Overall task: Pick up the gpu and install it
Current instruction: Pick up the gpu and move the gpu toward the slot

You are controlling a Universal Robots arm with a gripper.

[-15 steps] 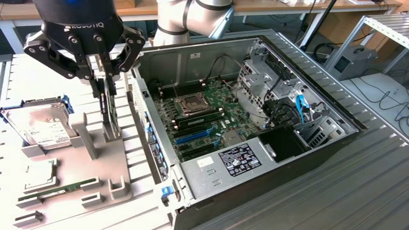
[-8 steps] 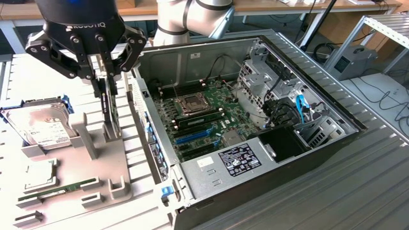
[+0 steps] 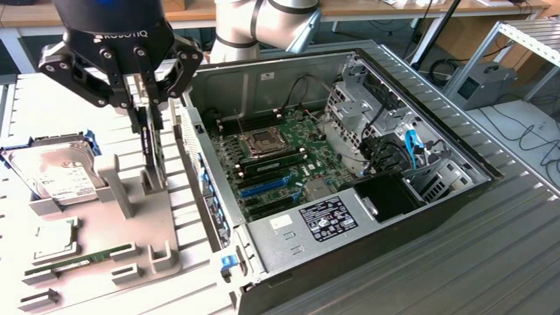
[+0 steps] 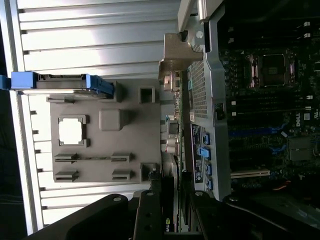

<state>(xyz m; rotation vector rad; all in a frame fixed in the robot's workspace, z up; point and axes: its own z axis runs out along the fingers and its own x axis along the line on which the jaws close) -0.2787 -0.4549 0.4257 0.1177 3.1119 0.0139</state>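
Gripper (image 3: 151, 121) clenched on the gpu (image 3: 154, 157) — the card is held upright and edge-on over the gray holder (image 3: 131, 220), at nine o'clock of the open computer case (image 3: 214, 197); a hard drive (image 3: 52, 174) is seen at nine o'clock of the card.

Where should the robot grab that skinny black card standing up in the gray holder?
By its top edge, coming straight down from above. The gpu stands on edge in the gray holder, so its top and two flat faces are free; the gripper pinches those faces there.
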